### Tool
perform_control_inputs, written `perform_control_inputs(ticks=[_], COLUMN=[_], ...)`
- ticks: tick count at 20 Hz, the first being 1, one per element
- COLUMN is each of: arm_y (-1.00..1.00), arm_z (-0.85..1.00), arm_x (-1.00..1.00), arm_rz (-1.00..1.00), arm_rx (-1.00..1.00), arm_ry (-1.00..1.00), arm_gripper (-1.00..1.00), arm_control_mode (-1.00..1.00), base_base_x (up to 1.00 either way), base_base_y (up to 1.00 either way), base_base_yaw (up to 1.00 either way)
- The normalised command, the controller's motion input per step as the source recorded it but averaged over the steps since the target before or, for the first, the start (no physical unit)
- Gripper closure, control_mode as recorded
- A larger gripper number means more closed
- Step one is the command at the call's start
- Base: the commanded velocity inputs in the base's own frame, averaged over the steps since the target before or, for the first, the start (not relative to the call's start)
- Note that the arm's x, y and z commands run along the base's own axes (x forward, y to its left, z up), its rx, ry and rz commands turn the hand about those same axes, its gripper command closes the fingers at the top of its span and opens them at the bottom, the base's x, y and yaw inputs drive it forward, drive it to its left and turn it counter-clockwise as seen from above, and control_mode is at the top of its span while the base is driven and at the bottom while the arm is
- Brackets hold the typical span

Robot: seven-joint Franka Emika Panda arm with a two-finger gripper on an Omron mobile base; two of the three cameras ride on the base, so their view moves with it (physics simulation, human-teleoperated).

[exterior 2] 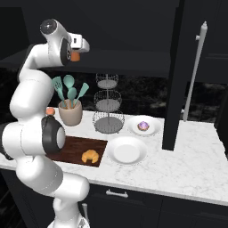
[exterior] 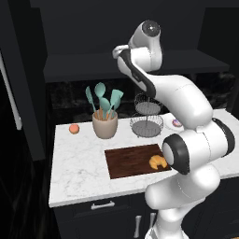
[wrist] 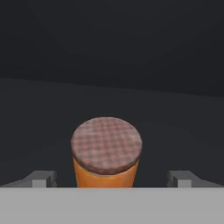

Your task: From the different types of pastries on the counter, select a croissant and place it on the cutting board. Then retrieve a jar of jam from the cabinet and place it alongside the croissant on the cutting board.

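- Golden croissant (exterior: 158,162) lies on the brown cutting board (exterior: 130,161), near its right end. I judge the first half of my job done.
- From the right base view I see the croissant (exterior 2: 90,156) on the board (exterior 2: 71,149) too, lying flat, with nothing on top of it.
- My arm reaches up high to the black cabinet (exterior: 135,63), well above the worktop (exterior: 79,172).
- My tool (wrist: 112,179) points at the jar of jam (wrist: 106,153), which stands upright on the dark shelf.
- I see the jar's checked lid and its orange side. One tip (wrist: 41,178) is left of the jar and the other is right of it.
- My tool is spread wide apart. There is a gap between each tip and the jar, so I am not holding the jar yet.
- In the right base view a bit of orange, the jar (exterior 2: 76,56), shows just under my tool (exterior 2: 82,46).
- Left to do, as I see it: squeeze the jar, lift it off the shelf, bring it down, and set it on the board next to the croissant.
- There is bare board to the left of the croissant, so I think the jar fits there.
- The round pastry with purple topping (exterior 2: 143,126) sits on its white plate (exterior 2: 154,129). I leave it alone.
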Motion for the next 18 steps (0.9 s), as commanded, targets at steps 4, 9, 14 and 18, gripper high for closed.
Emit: perform_control_inputs(ticks=[4,9,14,18], arm_y=[0.09,0.02,0.00,0.00], arm_z=[-0.21,-0.01,0.00,0.00], arm_x=[0.00,0.06,0.09,0.14], arm_rz=[0.00,0.00,0.00,0.00], arm_rx=[0.00,0.00,0.00,0.00], arm_ry=[0.00,0.00,0.00,0.00], arm_gripper=[-1.00,-1.00,-1.00,-1.00], arm_control_mode=[-1.00,-1.00,-1.00,-1.00], base_base_x=[0.00,0.00,0.00,0.00], base_base_y=[0.00,0.00,0.00,0.00], base_base_yaw=[0.00,0.00,0.00,0.00])
